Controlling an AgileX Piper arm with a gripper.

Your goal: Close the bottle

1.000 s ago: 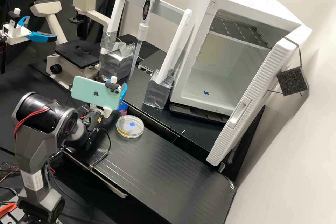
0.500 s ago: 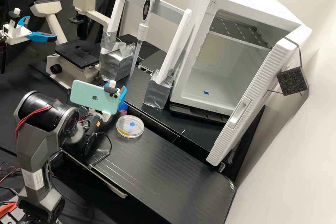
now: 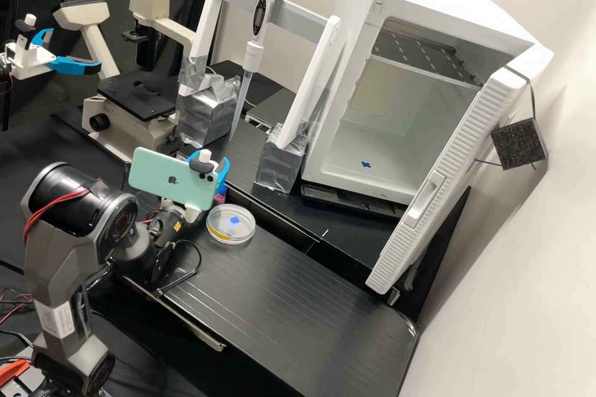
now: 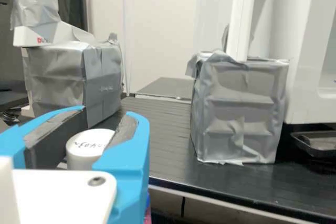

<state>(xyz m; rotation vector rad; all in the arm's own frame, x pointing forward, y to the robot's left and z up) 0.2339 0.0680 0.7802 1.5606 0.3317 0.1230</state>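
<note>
Clock refs: high view, claw at centre.
Microscope (image 3: 138, 96): 10-11 o'clock, cream and black, upright.
Phone (image 3: 172, 178): 8 o'clock, mint back, mounted by the claw, tilted.
Claw (image 3: 209, 160): near end of the arm, above counter (image 3: 279, 285) height. White cap between its two sides; can't tell if clamped on it or loose.
Bottle cap (image 4: 85, 151): inside the claw, handwriting on top. Can't tell if seated on the bottle.
Pink-and-blue patch (image 3: 219, 198): just under the claw, mostly hidden; can't tell if it's the bottle body.
Dish (image 3: 230, 234): 5 o'clock, flat on the counter, clear, yellow patch and blue mark inside its outline.
Pipette (image 3: 254, 53): near 1 o'clock, upright in white stand (image 3: 302, 80), stand legs in silver-taped blocks.
Fridge (image 3: 338, 130): 2-3 o'clock, white, door open.
Black block (image 3: 519, 144): 3 o'clock, corded to fridge door.
</note>
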